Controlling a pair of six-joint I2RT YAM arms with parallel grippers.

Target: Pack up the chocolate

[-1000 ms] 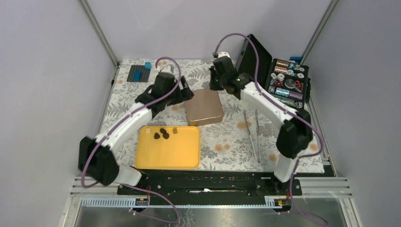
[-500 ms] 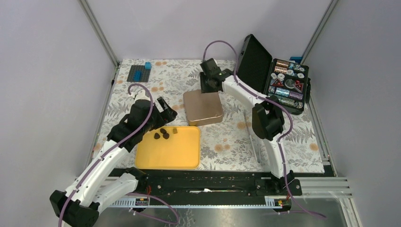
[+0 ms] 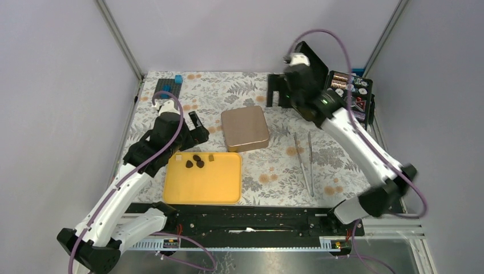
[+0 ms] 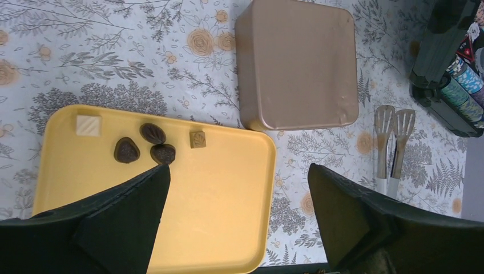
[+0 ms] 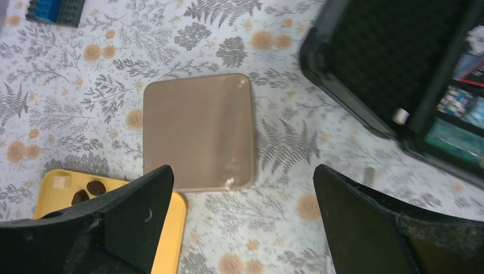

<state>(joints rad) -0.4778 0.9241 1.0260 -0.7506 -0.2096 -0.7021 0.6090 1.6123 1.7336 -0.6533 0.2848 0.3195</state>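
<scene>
The chocolate lies at the far left of a yellow tray: three dark oval pieces, a tan square and a pale square. In the top view the chocolate sits just below my left gripper. That gripper hangs open above the tray with nothing between its fingers. A closed gold tin stands just beyond the tray. My right gripper hovers high behind the tin's far right corner. It is open and empty, looking down on the tin.
Metal tongs lie right of the tin. An open black case holding small wrapped items stands at the back right. A dark baseplate with a blue brick sits at the back left. The mat is floral.
Both grippers have left the tin's edges and opened wide. The left arm drew back toward the tray's far left. The right arm rose and swung toward the black case.
</scene>
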